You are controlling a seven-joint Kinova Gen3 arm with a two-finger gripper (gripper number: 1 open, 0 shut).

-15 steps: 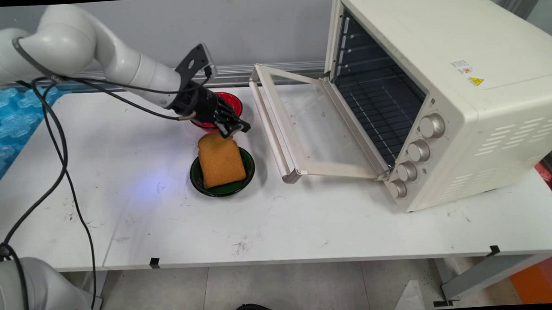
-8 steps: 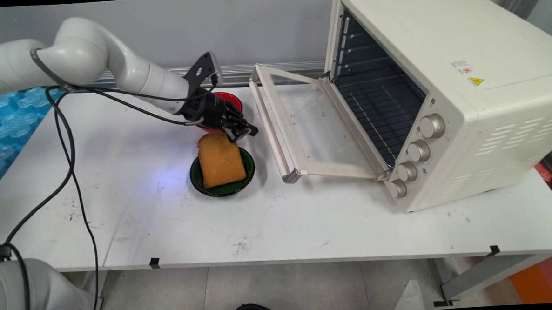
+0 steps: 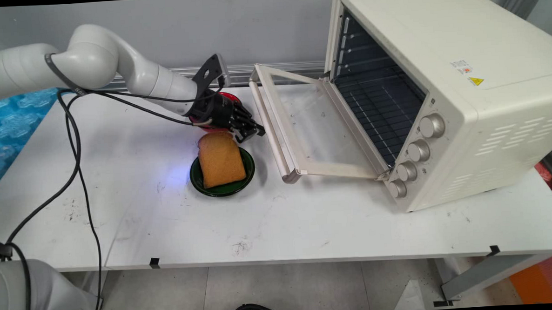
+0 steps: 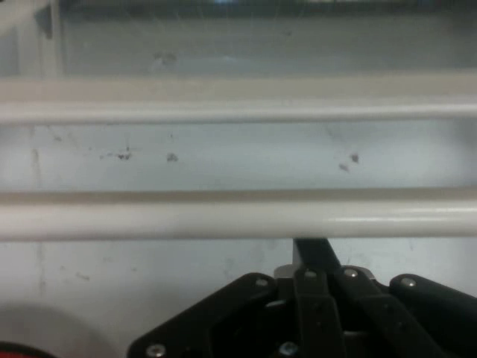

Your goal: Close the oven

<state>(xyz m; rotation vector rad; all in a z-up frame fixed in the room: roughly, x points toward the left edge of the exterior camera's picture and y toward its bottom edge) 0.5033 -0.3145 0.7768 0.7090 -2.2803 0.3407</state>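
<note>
I see my end effector (image 3: 251,130), fingers together and empty, just left of the oven door handle (image 3: 268,127), beside the toast (image 3: 220,159).

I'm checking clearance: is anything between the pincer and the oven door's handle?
Nothing visible. The pincer sits right beside the oven door's handle, only bare table between; the toast on its green plate lies off to the near side.

Golden-brown toast (image 3: 220,159) on dark green plate (image 3: 223,187), red bowl (image 3: 231,102), cream oven (image 3: 445,87), white table (image 3: 269,220)
</note>
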